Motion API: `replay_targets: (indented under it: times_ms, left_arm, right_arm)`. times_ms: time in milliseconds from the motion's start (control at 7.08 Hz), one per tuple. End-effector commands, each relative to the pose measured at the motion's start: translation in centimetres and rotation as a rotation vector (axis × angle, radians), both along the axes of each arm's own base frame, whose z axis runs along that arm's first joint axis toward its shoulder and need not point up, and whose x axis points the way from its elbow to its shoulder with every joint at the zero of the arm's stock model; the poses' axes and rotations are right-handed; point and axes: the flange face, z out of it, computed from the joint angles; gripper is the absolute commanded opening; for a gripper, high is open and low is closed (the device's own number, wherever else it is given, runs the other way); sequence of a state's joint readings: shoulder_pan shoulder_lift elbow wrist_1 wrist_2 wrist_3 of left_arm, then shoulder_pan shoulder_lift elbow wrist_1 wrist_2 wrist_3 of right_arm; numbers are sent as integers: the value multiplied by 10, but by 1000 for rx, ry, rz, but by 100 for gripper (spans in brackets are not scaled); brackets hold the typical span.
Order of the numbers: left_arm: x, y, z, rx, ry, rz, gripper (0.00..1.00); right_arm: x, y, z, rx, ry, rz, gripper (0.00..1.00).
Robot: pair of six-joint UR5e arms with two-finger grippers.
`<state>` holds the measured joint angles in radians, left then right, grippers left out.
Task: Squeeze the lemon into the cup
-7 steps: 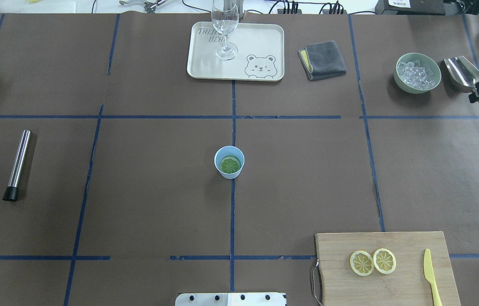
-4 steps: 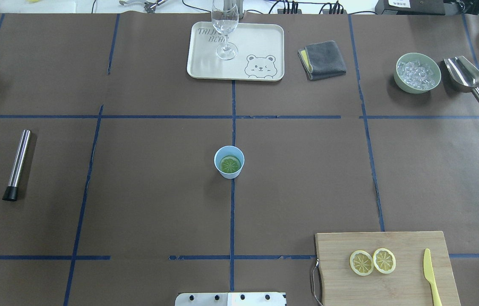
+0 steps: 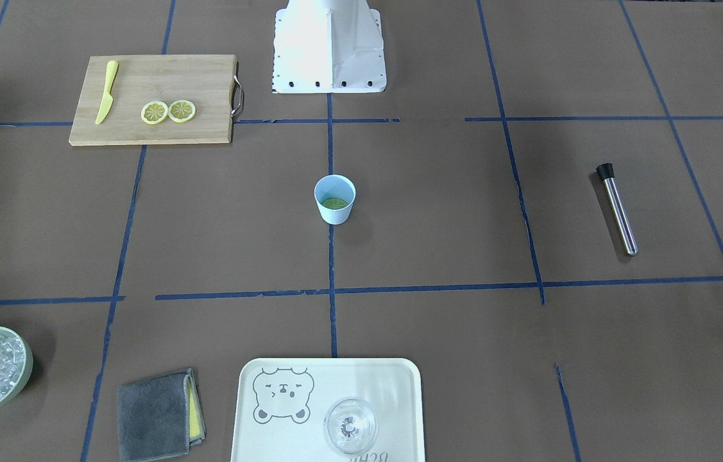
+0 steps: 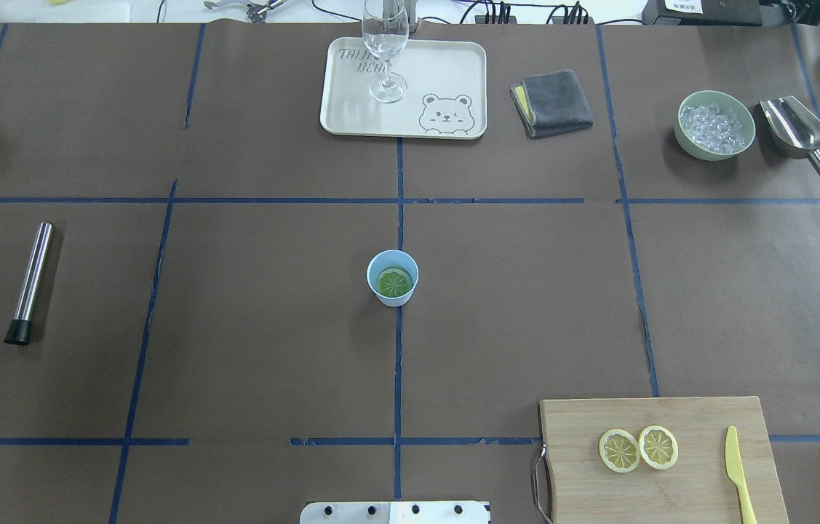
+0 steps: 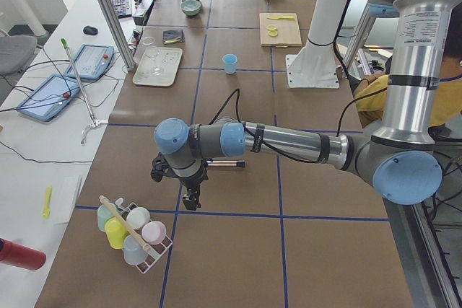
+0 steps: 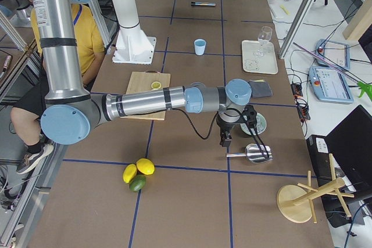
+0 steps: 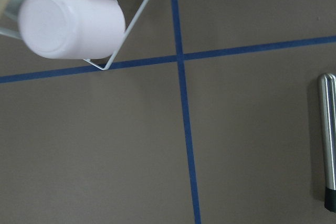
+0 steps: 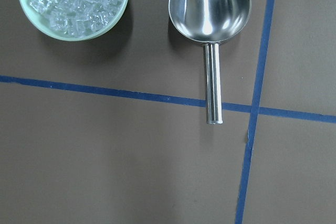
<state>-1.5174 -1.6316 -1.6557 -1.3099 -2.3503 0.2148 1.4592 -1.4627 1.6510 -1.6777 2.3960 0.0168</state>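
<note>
The light-blue cup stands upright at the table's centre, also in the front-facing view. One lemon slice lies flat inside it. Two more lemon slices lie side by side on the cutting board. My left gripper shows only in the left side view, high beside the cup rack, far from the cup. My right gripper shows only in the two side views, by the scoop and ice bowl. Both are open.
The wooden cutting board with a yellow knife is front right. A tray with a glass, a grey cloth, an ice bowl and a scoop line the far side. A metal muddler lies left.
The right gripper, seen over the scoop's handle at the overhead view's right edge one second ago, has left that view. The cup and slices have not moved.
</note>
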Motion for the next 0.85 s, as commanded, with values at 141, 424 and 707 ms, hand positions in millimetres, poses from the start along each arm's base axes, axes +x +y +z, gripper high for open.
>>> replay_targets:
  times_ms: [141,424,707]
  left_arm:
    - [10,3,-35,75,-1,23,100]
    - [10,8,-28,63,8,20,100]
    - [11,6,-30,63,8,17,100]
  right_arm:
    - [-5,-4,-18,23,-6,-2,100]
    - [-6,1,-22,2,-7,-4,100]
    - [-8,1,-17,-3,-3,-6,100]
